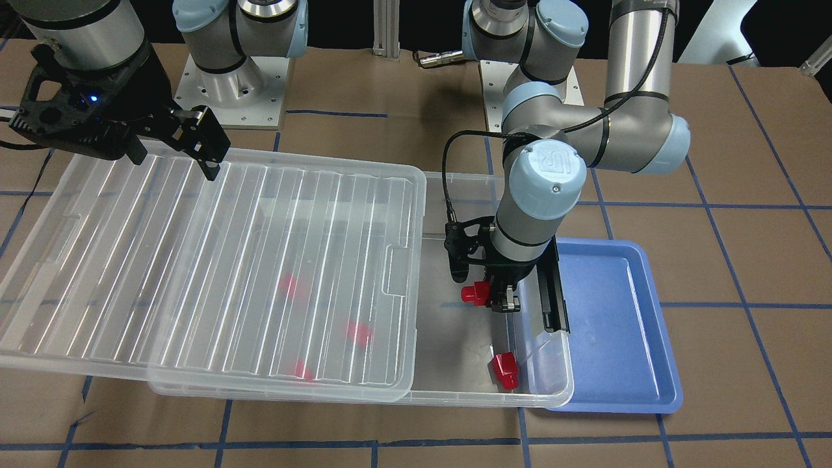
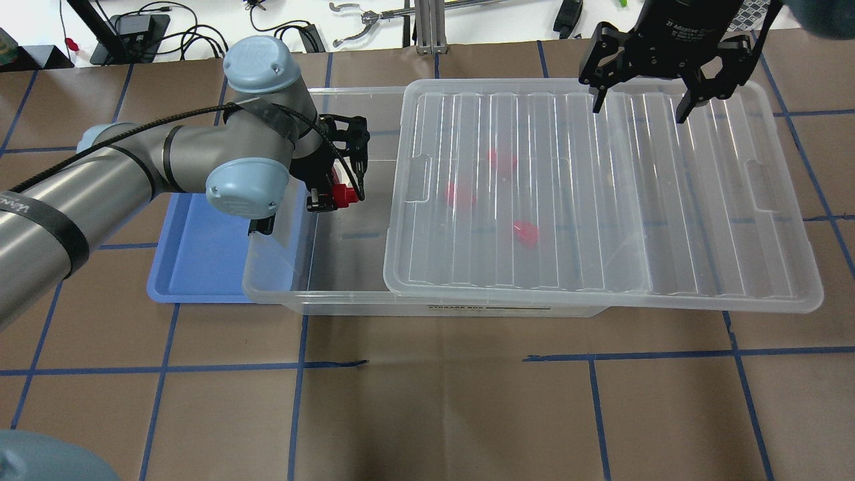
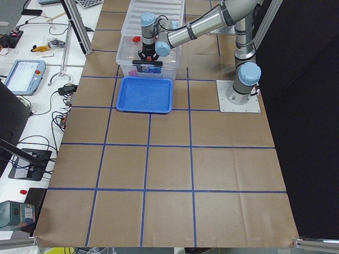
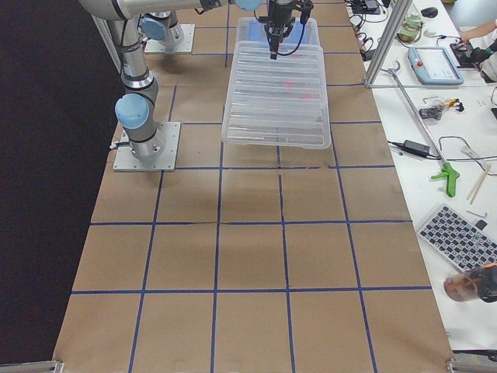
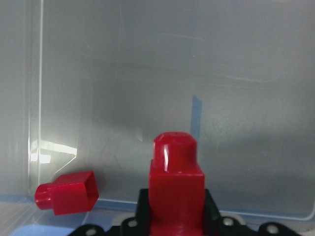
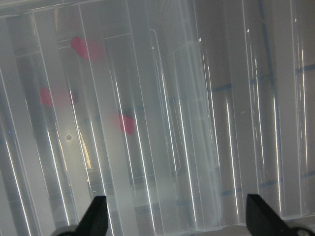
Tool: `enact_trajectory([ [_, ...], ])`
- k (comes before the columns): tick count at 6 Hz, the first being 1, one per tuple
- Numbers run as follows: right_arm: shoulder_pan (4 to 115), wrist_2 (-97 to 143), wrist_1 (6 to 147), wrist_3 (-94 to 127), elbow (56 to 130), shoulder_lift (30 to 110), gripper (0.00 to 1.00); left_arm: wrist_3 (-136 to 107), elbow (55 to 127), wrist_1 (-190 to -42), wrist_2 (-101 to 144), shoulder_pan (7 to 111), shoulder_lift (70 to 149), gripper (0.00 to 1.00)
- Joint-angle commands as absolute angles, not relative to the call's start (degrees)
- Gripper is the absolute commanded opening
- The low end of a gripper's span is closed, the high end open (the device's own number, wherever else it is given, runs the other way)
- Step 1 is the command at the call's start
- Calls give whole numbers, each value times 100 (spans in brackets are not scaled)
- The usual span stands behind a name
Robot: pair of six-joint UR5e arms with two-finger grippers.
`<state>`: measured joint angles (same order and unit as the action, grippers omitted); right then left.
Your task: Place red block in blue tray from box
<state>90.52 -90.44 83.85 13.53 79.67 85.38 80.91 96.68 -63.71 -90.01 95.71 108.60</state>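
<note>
Take the box [image 2: 347,304] as your landmark. Its ribbed lid [image 2: 601,200] sits offset toward one short end, so the other end, the one by the blue tray, is uncovered. The blue tray [image 2: 200,254] lies just outside that uncovered end. The box wall overlaps the tray's rim in both fixed views, so you cannot tell whether they touch. The right gripper [image 2: 639,112] hovers over the lid's corner at the covered end of the box, fingers spread and empty. The left gripper [image 2: 324,198] is over the uncovered end, pinching the red block [image 2: 342,194]. The block's long axis runs along the box's length, with the stub pointing toward the lid and away from the tray. The tray therefore lies behind the block's squarish end, across the end wall, and your left arm is much the nearer. I judge the carry must clear that wall first. A loose block [image 1: 506,370] lies in the box's uncovered corner.
</note>
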Motion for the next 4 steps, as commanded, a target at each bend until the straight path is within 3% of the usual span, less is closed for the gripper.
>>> enact_trajectory([
  [1,9053,-9044,8385,1354,7963,8543,100,8269,8444,-8165,-9009,9318,10653,0],
  [2,9053,-9044,8385,1345,7972,8534,100,8479,8107,-8487,-8983,9029,10652,0],
  [4,8843,-9105,8341,761,8024,8508,100,9312,8148,-8499,-8535,8204,10626,0],
])
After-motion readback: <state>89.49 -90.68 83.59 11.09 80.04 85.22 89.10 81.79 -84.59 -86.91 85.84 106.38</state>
